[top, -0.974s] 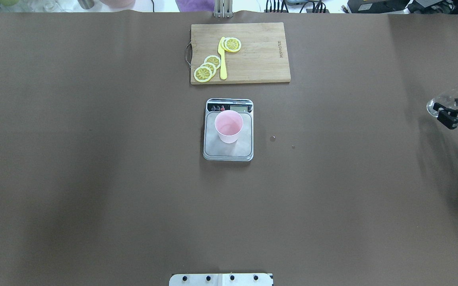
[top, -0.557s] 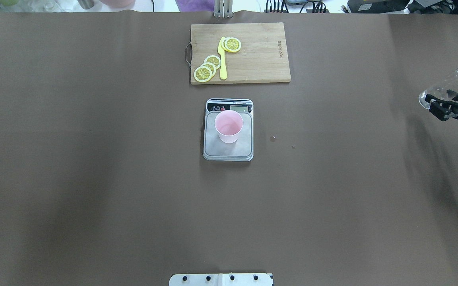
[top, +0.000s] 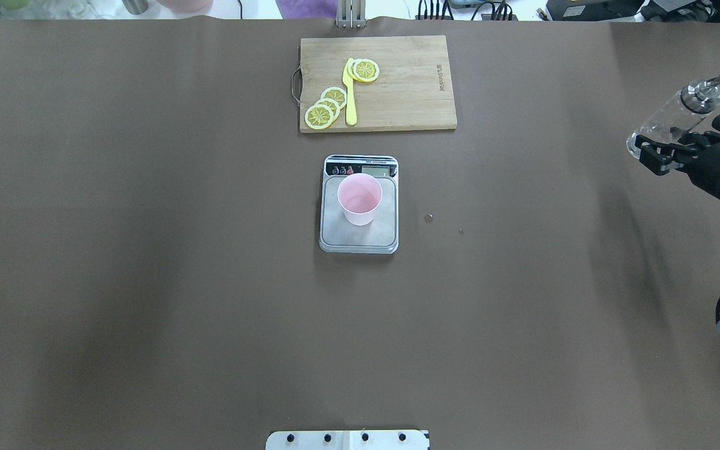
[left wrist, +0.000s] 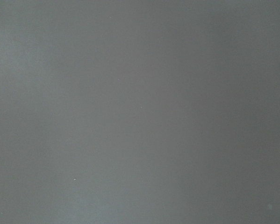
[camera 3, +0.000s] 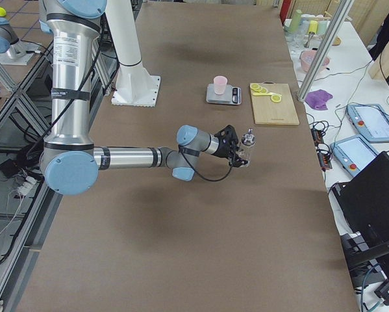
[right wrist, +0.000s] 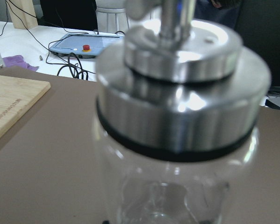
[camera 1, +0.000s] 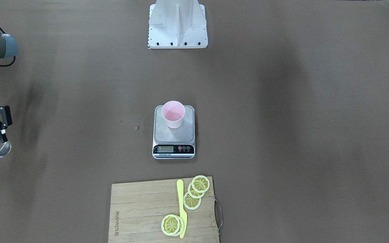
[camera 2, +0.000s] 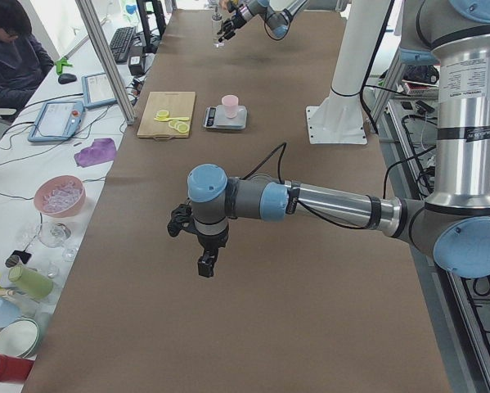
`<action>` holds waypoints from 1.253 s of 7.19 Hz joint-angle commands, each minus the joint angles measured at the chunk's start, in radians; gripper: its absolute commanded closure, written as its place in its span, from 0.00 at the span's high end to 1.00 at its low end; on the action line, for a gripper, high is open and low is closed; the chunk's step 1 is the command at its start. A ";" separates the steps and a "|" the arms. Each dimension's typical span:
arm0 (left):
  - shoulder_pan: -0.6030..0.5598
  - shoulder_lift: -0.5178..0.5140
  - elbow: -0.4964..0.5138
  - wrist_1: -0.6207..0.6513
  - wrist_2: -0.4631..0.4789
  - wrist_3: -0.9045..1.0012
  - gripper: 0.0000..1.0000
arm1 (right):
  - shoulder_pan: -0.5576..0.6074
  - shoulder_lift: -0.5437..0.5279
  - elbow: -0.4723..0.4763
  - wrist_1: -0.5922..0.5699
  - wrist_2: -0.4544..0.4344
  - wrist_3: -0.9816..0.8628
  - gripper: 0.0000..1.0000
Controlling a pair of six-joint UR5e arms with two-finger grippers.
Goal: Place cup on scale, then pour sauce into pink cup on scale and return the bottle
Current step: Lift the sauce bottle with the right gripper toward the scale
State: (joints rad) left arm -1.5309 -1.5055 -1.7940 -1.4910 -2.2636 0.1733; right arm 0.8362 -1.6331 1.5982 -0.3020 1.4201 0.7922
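The pale pink cup [top: 359, 199] stands upright on the steel platform of the scale [top: 360, 240] at mid-table; it also shows in the front view [camera 1: 173, 114]. My right gripper [top: 663, 150] is shut on the clear glass bottle [top: 679, 115] and holds it tilted above the table near the right edge, far from the scale. The bottle's silver pourer top fills the right wrist view [right wrist: 177, 93]. The liquid inside is barely visible. My left gripper [camera 2: 204, 250] shows only in the exterior left view, above bare table; it is empty, but I cannot tell whether it is open or shut.
A wooden cutting board [top: 410, 94] with lemon slices [top: 325, 107] and a yellow knife [top: 350, 94] lies beyond the scale. Two small specks [top: 429, 217] lie on the brown mat to the right of the scale. The robot's base plate [top: 347, 440] is at the near edge.
My right gripper has carried the bottle farther from the robot and a little toward the table's middle. The cup and scale have not moved.
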 commanded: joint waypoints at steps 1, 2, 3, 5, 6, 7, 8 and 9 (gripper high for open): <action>0.000 0.002 0.002 0.000 -0.001 0.002 0.99 | -0.133 0.067 0.142 -0.270 -0.143 0.002 0.00; 0.000 0.002 0.002 0.002 0.001 0.000 0.99 | -0.188 0.081 0.208 -0.401 -0.205 0.007 0.00; 0.000 0.002 0.005 0.002 0.001 0.002 0.99 | -0.231 0.093 0.256 -0.511 -0.261 0.009 0.00; 0.000 0.004 0.008 0.003 0.002 0.002 0.99 | -0.308 0.145 0.289 -0.659 -0.347 0.009 0.00; 0.000 0.011 0.008 0.002 0.001 0.002 0.99 | -0.343 0.209 0.289 -0.784 -0.406 0.010 0.00; 0.000 0.016 0.007 0.002 0.001 0.002 0.99 | -0.371 0.257 0.289 -0.884 -0.440 0.010 0.00; 0.000 0.016 0.008 0.003 0.001 0.002 0.99 | -0.402 0.286 0.289 -0.960 -0.475 0.009 0.00; 0.000 0.017 0.010 0.003 0.002 0.000 0.99 | -0.446 0.342 0.289 -1.079 -0.534 -0.004 0.00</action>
State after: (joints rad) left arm -1.5309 -1.4899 -1.7854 -1.4884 -2.2623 0.1746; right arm 0.4389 -1.3516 1.8864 -1.2485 0.9493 0.7986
